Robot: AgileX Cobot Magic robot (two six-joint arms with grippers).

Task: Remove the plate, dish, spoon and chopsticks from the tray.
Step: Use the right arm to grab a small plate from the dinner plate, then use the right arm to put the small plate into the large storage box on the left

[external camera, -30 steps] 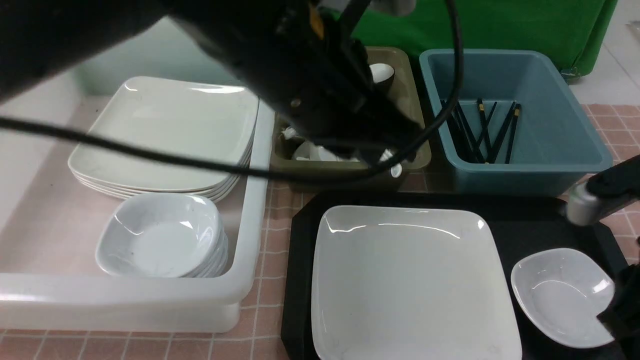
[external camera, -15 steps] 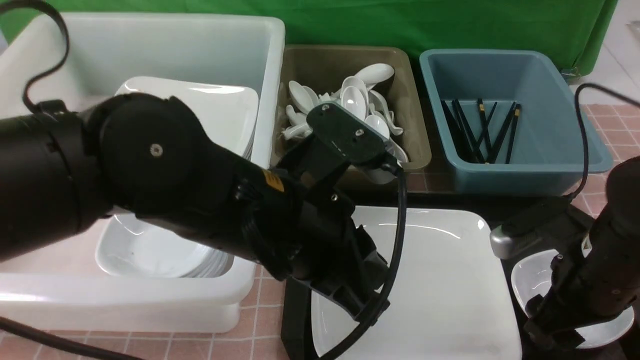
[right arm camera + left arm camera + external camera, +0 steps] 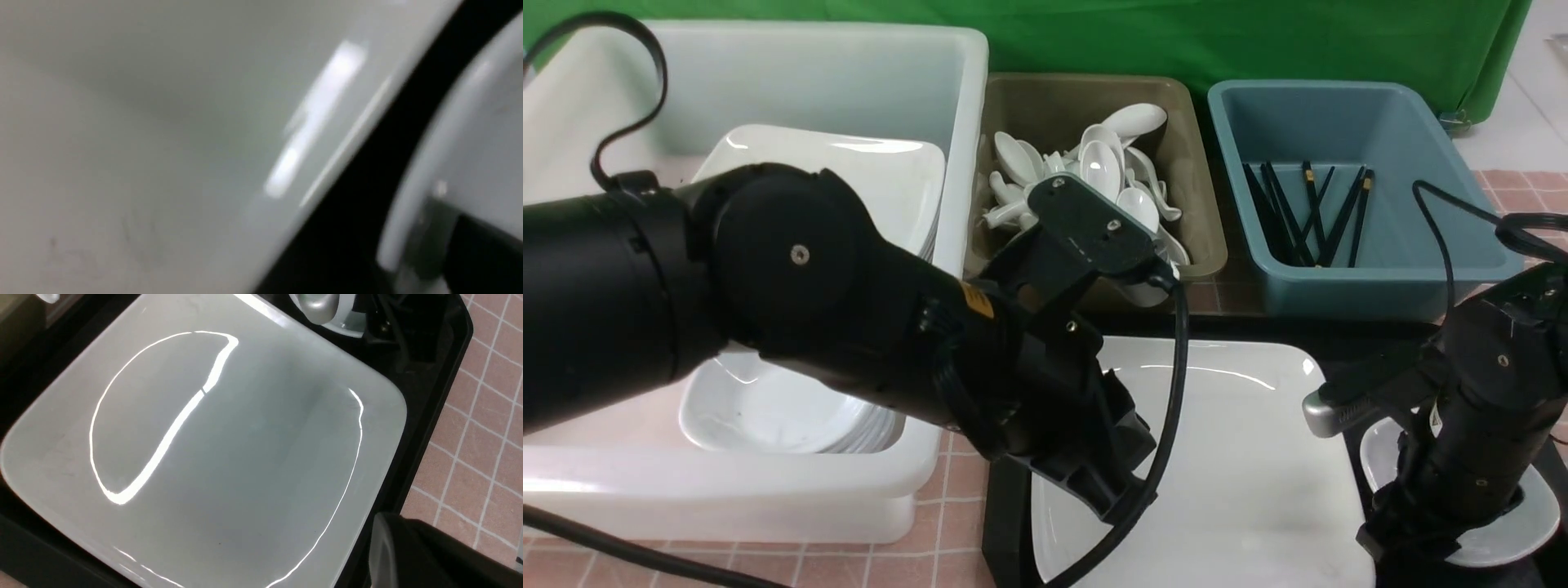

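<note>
Dish is more covered than half a second ago: right claw has come lower onto it at the tray's right end; pinching the rim or not, can't tell. Left claw, pressed together, hovers at the plate's left edge, probably staged for the white tub.

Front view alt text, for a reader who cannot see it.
Two black robot arms reach over a black tray: the left arm above a large white plate, the right arm at a small white dish. Behind stand tubs of tableware.
</note>
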